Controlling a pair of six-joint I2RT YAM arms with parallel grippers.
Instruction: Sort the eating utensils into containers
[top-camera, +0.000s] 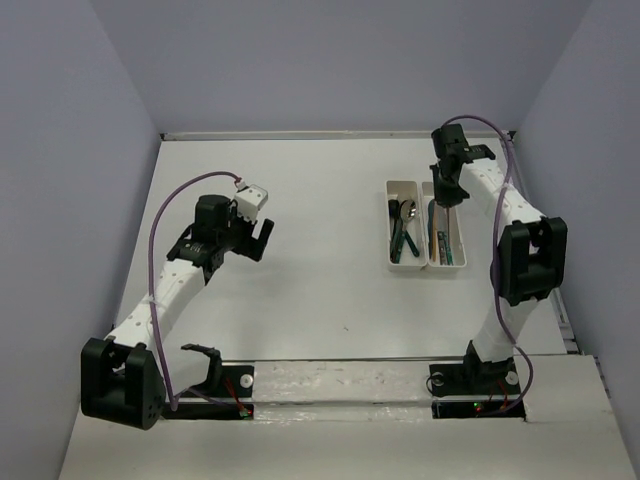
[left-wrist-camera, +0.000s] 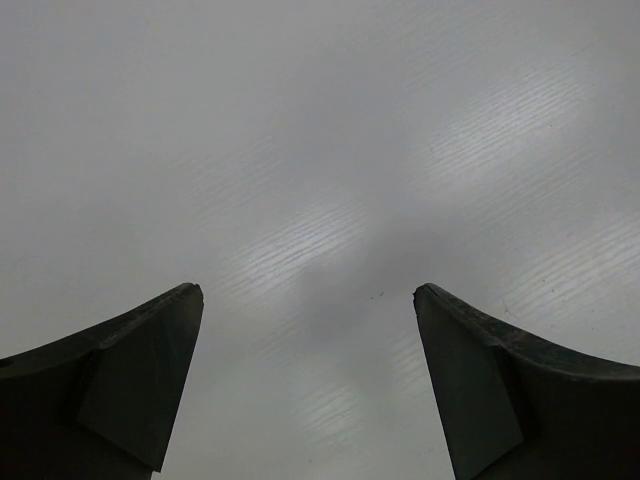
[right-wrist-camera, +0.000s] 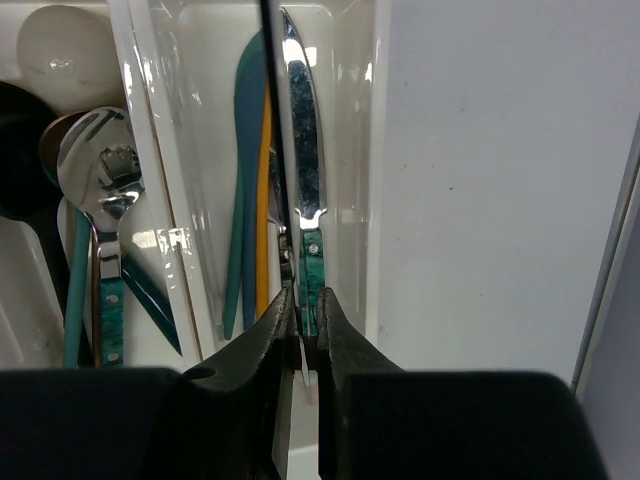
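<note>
Fingertips of the right claw (right-wrist-camera: 303, 325) look pinched almost together on a thin dark utensil, seen edge-on above the teal handle end of a silver knife (right-wrist-camera: 303, 150). The knife lies lengthwise inside the right tray (right-wrist-camera: 375, 150), blade along the outer wall. Just beside it in that tray are a teal knife (right-wrist-camera: 245, 180) and a yellow one (right-wrist-camera: 265, 220). The held utensil shows only as a thin dark line, cannot tell what kind it is. Adjoining left tray (right-wrist-camera: 125, 100) holds spoons (right-wrist-camera: 97, 168). Both trays sit toward the far right corner of the table (top-camera: 300, 300). Left claw (left-wrist-camera: 308, 290) hangs wide open with nothing in it, well apart toward the left edge. Risks, as I judge them: letting go before the handle is down could leave it propped on the wall or on the other knives. Lifting off with a finger dragging could pull the knife back out or shift the light trays.
</note>
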